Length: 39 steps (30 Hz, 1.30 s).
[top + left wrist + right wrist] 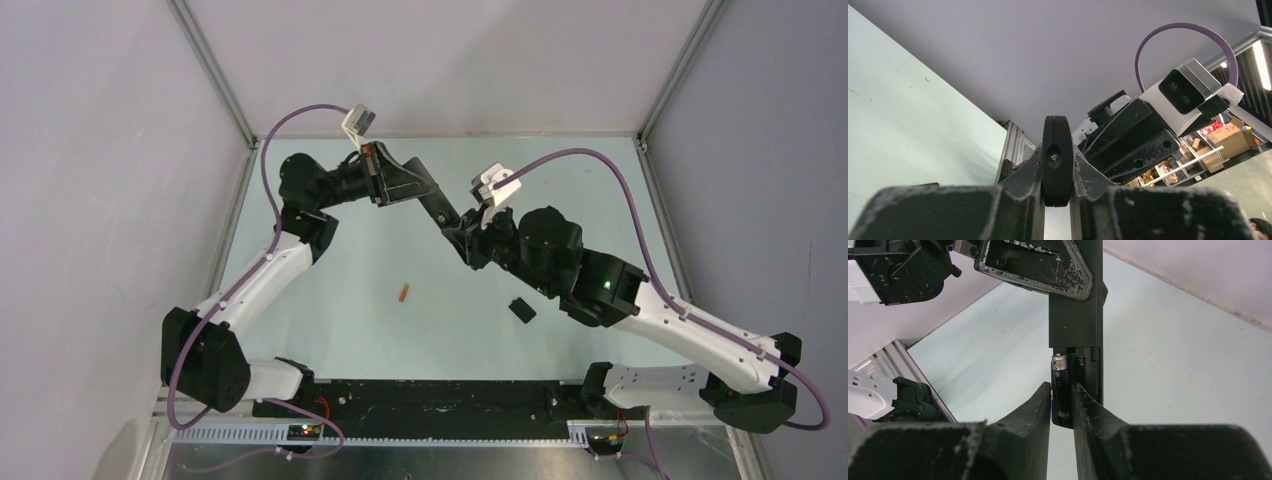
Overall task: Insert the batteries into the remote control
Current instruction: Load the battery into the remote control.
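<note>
My left gripper (418, 190) is shut on one end of the black remote control (443, 212) and holds it in the air above the far middle of the table. In the left wrist view the remote (1057, 170) shows end-on between the fingers (1023, 175). My right gripper (1062, 389) is part open by the dark battery (1060, 371), whose pale tip points away. The battery lies along the left slot of the remote's (1075, 325) open compartment. The orange battery (404, 292) lies alone on the table. The right gripper (463, 238) meets the remote's free end.
The small black cover piece (521, 310) lies on the table by the right arm's forearm. Grey walls with aluminium posts enclose the table on the left, back and right. The two wrists are close together, and the right wrist camera (1188, 92) shows at the upper right of the left wrist view.
</note>
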Tool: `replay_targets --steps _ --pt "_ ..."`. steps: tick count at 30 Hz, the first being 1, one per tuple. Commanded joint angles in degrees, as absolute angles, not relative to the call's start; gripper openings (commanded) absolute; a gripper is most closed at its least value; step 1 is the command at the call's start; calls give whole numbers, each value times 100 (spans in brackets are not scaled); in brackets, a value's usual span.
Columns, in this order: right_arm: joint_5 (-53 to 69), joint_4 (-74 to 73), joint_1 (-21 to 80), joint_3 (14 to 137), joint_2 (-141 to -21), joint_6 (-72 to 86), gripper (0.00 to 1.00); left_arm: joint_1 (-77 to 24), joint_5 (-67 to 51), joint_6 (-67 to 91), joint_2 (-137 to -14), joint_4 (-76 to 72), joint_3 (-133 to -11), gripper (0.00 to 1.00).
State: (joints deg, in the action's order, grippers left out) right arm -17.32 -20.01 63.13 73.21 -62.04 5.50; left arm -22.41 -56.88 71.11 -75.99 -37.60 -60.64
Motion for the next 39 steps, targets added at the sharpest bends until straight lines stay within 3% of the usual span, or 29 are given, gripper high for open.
replay_targets --steps 1,18,22,27,36,39 --pt "-1830 -2147 6293 7451 -6251 558 26 -2228 -5571 7304 -7453 -4069 -6029 0" --pt "-2035 -2241 6253 7447 -6226 682 40 -2215 -5453 7374 -7613 -4072 -5797 0" --pt "-2114 -2276 6243 7445 -6181 741 45 -2209 -5462 7374 -7658 -4075 -5783 0" --pt "-2112 -2288 6216 7447 -6057 787 60 -2211 -5459 7394 -7708 -4070 -5797 0" --pt "-1919 -2396 5981 7447 -5798 1109 65 -2202 -5438 7404 -7757 -4067 -5827 0" --pt "-2008 -2408 5882 7441 -5653 1303 74 -2213 -5431 7442 -7765 -4069 -5834 0"
